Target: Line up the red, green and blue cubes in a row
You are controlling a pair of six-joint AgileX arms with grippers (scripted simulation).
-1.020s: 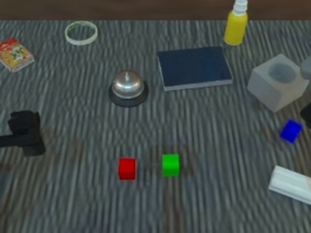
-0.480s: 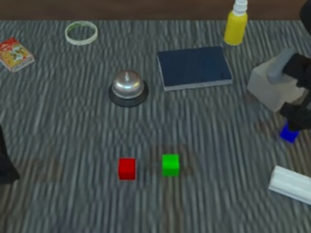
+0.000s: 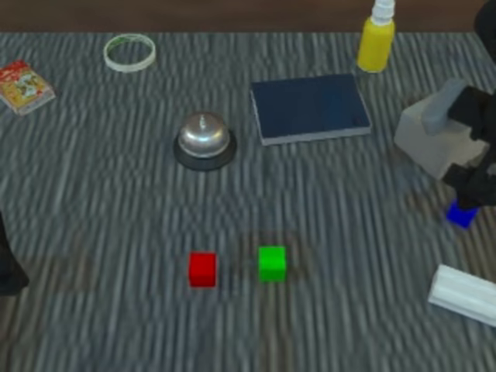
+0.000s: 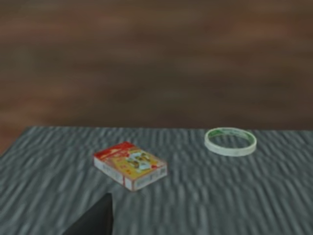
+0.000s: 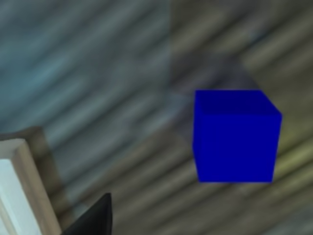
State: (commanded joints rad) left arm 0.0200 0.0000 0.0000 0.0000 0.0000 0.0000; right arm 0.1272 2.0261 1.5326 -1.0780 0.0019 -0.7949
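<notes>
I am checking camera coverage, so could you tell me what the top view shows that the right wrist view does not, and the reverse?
Only the top view shows the red cube, green cube, bell, blue book, yellow bottle and grey block. Only the right wrist view shows the blue cube's whole faces, unobstructed. Both show the blue cube, the white block and the striped table.

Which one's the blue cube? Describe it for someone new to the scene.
Find the big grey block with a round hollow at the table's right side. Just in front of it, under the right claw, sits the blue cube: small, glossy, unlike the white block nearby.
</notes>
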